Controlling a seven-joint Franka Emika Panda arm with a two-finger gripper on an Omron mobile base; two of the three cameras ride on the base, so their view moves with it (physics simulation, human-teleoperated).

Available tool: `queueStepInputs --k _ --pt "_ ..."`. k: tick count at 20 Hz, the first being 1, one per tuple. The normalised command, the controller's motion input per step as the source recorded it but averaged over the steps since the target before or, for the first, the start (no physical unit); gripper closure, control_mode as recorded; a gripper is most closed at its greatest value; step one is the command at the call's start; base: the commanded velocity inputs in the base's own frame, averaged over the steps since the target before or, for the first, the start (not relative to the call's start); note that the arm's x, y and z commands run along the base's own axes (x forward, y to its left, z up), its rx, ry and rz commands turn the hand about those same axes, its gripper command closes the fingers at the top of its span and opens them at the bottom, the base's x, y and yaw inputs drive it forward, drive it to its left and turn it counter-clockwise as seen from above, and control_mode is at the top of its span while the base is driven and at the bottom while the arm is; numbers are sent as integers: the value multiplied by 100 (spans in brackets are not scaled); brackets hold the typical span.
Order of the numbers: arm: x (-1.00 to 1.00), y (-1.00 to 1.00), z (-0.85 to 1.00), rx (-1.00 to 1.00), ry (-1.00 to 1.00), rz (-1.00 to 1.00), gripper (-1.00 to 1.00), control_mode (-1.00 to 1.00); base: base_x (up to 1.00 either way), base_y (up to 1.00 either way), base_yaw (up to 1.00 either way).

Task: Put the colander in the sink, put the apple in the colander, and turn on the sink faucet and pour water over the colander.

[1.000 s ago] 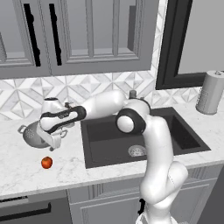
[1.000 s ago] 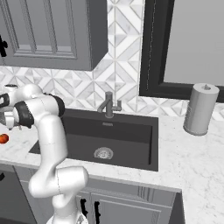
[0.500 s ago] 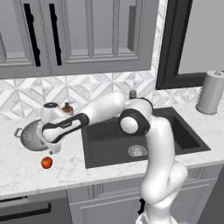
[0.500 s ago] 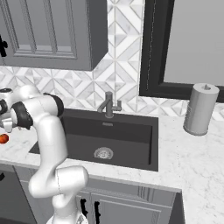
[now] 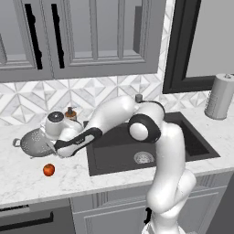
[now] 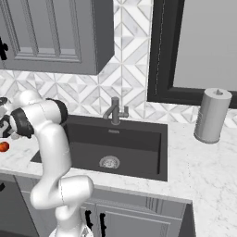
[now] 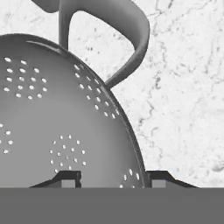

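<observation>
Straddling the rim of the round grey perforated metal colander, the two-finger gripper has one dark tip inside the bowl and one outside; whether the tips press the wall I cannot tell. The colander sits on the white marble counter, left of the dark rectangular sink. The small red-orange apple lies just in front of it.

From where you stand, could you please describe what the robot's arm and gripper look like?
The arm has smooth, glossy white rounded segments with dark grey to black joint caps, rising from a bulbous white base. A black band runs along the forearm near the wrist. The gripper ends in two small dark fingertips. No cables are visible, but the black band bears a small logo.
</observation>
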Motion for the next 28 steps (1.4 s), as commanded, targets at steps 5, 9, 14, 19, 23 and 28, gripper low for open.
queueStepInputs --k 5,9,14,19,23,28 --pt "0 -3 0 0 -22 -3 100 -100 0 0 0" --pt "-2 -2 27 2 -13 -3 100 -100 0 0 0" --pt "-25 -13 48 9 -2 -7 100 -100 0 0 0" --pt "-75 -36 28 13 5 -23 100 -100 0 0 0" --pt "-79 -53 7 15 8 -39 100 -100 0 0 0" --pt "-69 -49 0 11 7 -46 100 -100 0 0 0"
